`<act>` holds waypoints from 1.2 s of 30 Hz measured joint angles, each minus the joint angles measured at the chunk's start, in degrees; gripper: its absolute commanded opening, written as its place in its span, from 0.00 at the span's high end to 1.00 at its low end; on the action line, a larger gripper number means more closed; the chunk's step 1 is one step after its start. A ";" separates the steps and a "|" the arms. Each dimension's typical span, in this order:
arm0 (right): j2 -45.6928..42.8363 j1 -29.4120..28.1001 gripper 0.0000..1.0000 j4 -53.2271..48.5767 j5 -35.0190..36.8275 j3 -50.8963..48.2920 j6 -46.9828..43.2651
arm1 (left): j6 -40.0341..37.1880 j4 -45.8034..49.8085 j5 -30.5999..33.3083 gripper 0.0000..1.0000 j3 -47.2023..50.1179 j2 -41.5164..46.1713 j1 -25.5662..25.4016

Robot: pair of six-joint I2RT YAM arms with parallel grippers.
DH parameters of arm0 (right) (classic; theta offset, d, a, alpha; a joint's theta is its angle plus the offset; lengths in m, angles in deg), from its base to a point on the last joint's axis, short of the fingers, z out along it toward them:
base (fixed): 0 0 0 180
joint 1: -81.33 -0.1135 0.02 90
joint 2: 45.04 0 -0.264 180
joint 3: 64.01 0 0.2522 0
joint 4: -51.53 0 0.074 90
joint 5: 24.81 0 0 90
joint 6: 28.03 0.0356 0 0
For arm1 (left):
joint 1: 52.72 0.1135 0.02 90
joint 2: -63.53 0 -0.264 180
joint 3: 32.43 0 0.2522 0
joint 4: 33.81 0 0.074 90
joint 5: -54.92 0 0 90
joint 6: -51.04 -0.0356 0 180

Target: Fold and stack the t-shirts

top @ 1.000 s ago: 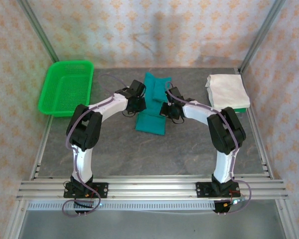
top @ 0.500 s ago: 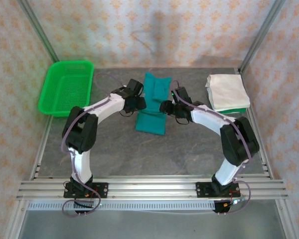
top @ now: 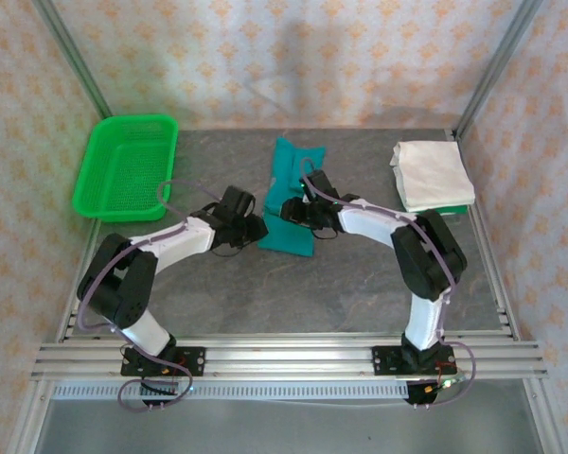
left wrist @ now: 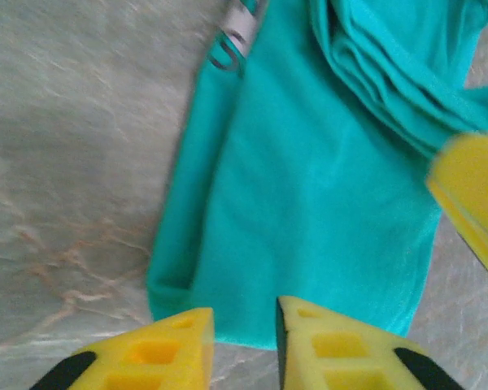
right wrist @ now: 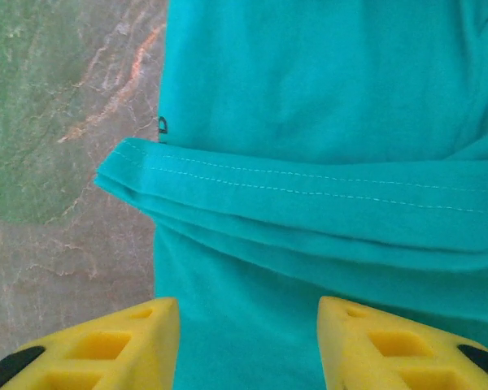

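Mid-frame on the counter (top: pixel 265 293): teal shirt (top: pixel 289 236), folded narrow. Soft, light, limp; likely to sag. Best pinched through all layers at the hem (right wrist: pixel 309 187). Left pincer (left wrist: pixel 244 325) narrowly apart, right pincer (right wrist: pixel 248 325) wider, both empty.

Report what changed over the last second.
Both arms let go of the teal shirt: the left gripper drew back toward its near left corner, and the right gripper swung left over it. Both jaws now stand open. The teal shirt, white stack and basket stayed put.
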 measured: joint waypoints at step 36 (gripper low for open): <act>-10.05 5.16 0.33 -0.94 6.73 -3.02 -20.90 | -3.02 0.04 7.69 0.27 4.44 9.53 1.90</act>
